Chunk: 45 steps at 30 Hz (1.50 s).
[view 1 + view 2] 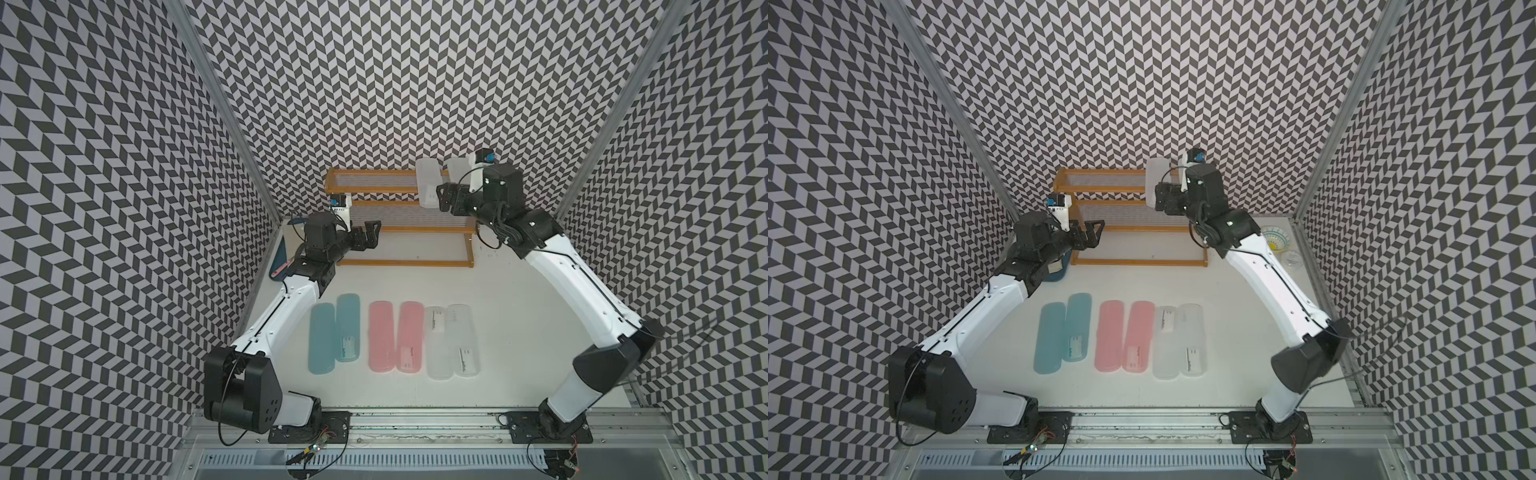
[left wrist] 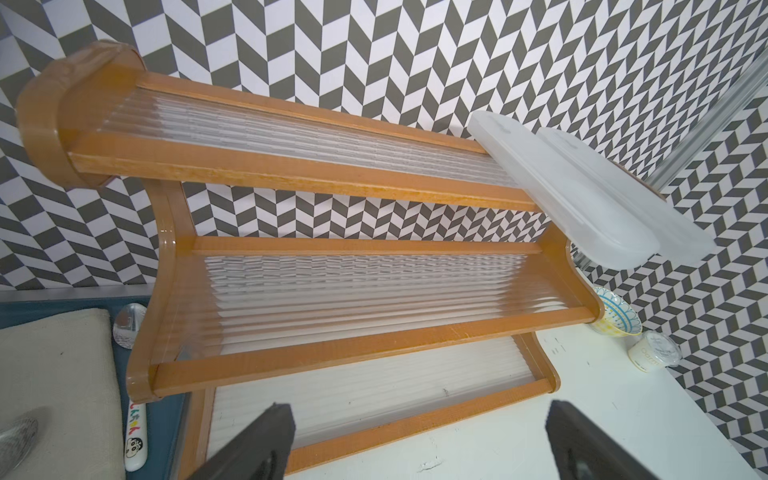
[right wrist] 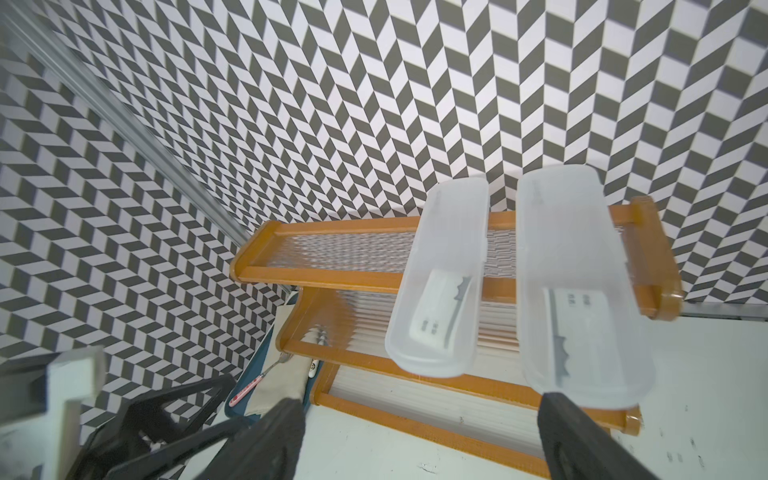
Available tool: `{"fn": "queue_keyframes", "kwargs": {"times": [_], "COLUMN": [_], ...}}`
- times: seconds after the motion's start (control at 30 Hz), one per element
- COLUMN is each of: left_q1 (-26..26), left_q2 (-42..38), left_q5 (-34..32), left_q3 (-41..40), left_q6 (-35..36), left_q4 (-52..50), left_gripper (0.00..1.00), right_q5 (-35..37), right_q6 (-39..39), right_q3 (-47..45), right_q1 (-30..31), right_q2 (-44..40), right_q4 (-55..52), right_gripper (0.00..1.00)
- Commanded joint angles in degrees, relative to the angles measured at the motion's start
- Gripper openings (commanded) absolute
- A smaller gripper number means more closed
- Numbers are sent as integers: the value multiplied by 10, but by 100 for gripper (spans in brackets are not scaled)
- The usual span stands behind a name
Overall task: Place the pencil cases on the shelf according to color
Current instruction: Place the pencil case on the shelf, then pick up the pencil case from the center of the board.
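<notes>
**Two white cases shelved, six left on the table**

My left gripper (image 1: 369, 236) hangs by the left end of the shelf's (image 1: 399, 262) middle tier, its fingers wide apart and empty. Against the left wall lies a dark blue tray (image 2: 164, 432) with a pink-handled spoon (image 3: 249, 388) on it.

On the white table (image 1: 415, 286), a neat row lies flat in front of me: two teal cases (image 1: 322, 338), then two pink cases (image 1: 383, 336), then two frosted white cases (image 1: 439, 343). The middle and bottom tiers hold nothing.

At the right end of the top tier rest the two shelved white cases (image 1: 428, 183), set crosswise with their near ends overhanging the front rail. My right gripper (image 1: 441, 198) hovers just in front of them, fingers apart and clamped on nothing.

I judge the job about a quarter done. The white pair on the table should join those two, and teal and pink each need a tier.

Farther right stand a patterned bowl (image 1: 1276, 239) and a small tub (image 1: 1292, 258). Chevron-patterned walls close the cell on three sides.
</notes>
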Motion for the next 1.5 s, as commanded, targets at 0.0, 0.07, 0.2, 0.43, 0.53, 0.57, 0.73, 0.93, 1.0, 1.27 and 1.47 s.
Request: {"fn": "queue_keyframes", "kwargs": {"times": [0.0, 0.07, 0.2, 0.43, 0.53, 0.57, 0.73, 0.93, 1.0, 1.27, 1.47], "left_q1": [-18, -34, -60, -69, -69, -69, -68, -68, -67, -60, -43], "left_q2": [7, 10, 15, 22, 24, 25, 21, 24, 25, 30, 45], "left_q5": [-19, -36, -56, -60, -72, -76, -98, -100, -100, -86, -38], "left_q3": [-2, -2, -2, -6, -4, -3, -6, -6, -6, -3, 2], "left_q6": [17, 23, 28, 17, 18, 20, 23, 23, 23, 12, -8], "left_q4": [1, -4, -10, -3, -7, -9, -10, -10, -10, -11, -7], "left_gripper": [100, 99, 100, 100, 100, 100, 100, 100, 100, 100, 99], "right_q5": [-1, -17, -42, -109, -131, -136, -133, -115, -108, -20, 43], "right_q6": [-8, -5, 10, 67, 103, 111, 129, 128, 128, 130, 117], "right_q3": [-115, -202, -333, -523, -593, -616, -685, -702, -697, -654, -636], "right_q1": [-5, -5, -6, -4, 5, 10, 48, 68, 75, 84, 52], "right_q2": [-65, -112, -168, -227, -232, -231, -207, -164, -151, -80, -55], "right_q4": [44, 60, 59, 45, 56, 65, 83, 91, 92, 48, 16], "right_gripper": [92, 92, 92, 89, 89, 88, 88, 89, 89, 90, 92]}}
